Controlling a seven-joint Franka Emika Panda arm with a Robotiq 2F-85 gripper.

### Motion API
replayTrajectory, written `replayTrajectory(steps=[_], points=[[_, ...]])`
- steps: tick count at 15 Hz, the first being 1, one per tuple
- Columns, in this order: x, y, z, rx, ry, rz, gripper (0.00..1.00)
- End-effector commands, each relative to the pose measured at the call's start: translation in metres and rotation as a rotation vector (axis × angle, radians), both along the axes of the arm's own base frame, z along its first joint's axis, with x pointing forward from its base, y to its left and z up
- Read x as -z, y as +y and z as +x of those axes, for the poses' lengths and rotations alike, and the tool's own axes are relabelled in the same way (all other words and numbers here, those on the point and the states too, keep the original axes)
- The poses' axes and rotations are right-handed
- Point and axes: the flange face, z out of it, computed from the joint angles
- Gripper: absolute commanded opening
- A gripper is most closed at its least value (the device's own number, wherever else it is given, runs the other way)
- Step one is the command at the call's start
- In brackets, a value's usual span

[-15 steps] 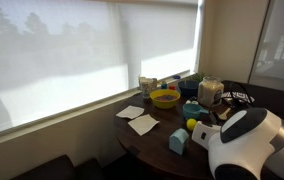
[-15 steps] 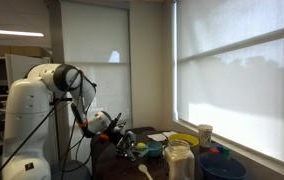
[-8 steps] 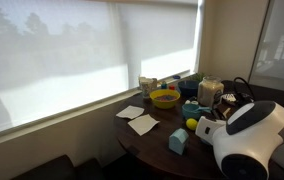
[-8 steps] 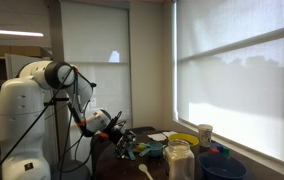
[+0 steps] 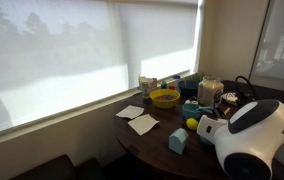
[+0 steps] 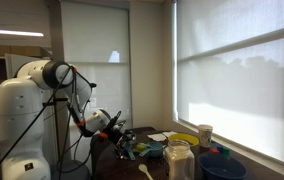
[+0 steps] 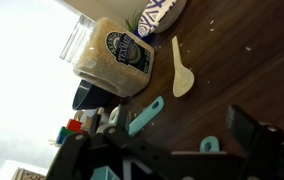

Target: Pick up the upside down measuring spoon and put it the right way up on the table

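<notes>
Yellow bowl [image 5: 164, 98], frame centre; white napkins [image 5: 142, 124] lower left of it. Grain jar [image 7: 112, 60], upper centre; pale wooden spoon [image 7: 182, 70] to its right.

Two napkins [image 5: 142, 124]; one yellow bowl [image 5: 165, 98]; one jar [image 7: 112, 58].

**Tabletop** [image 7: 252, 70]: dark brown wood with a smooth surface; its edge is curved in both exterior views.

**Wrist view:**
- A pale wooden spoon [image 7: 182, 70] lies flat at upper centre-right.
- A clear labelled jar [image 7: 112, 58] sits just left of it, at upper centre.
- A teal measuring spoon [image 7: 145, 117] lies at lower centre. Which way up it sits cannot be told.

**Exterior view:**
- White napkins [image 5: 143, 124] lie near the tabletop's left edge.
- A yellow bowl [image 5: 164, 98] sits above and to their right.
- A pale blue house-shaped block [image 5: 178, 141] sits lower right of centre.
- A yellow ball [image 5: 191, 123] lies near the block, to its upper right.
</notes>
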Motion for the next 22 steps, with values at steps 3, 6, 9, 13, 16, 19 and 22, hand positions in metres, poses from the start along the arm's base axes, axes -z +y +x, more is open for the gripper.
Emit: replayTrajectory(steps=[3, 6, 9, 13, 16, 19, 22], points=[[-0.03, -0.002, -0.005, 0.014, 0.007, 0.011, 1.0], [-0.044, 0.0, -0.004, 0.014, 0.011, 0.045, 1.0], [-0.063, 0.004, -0.002, 0.016, -0.007, 0.115, 1.0], [-0.089, 0.012, 0.007, -0.005, -0.045, 0.254, 1.0], [-0.105, 0.018, 0.014, -0.025, -0.045, 0.386, 1.0], [-0.116, 0.022, 0.019, -0.032, -0.04, 0.489, 1.0], [-0.111, 0.022, 0.018, -0.029, -0.054, 0.456, 1.0]])
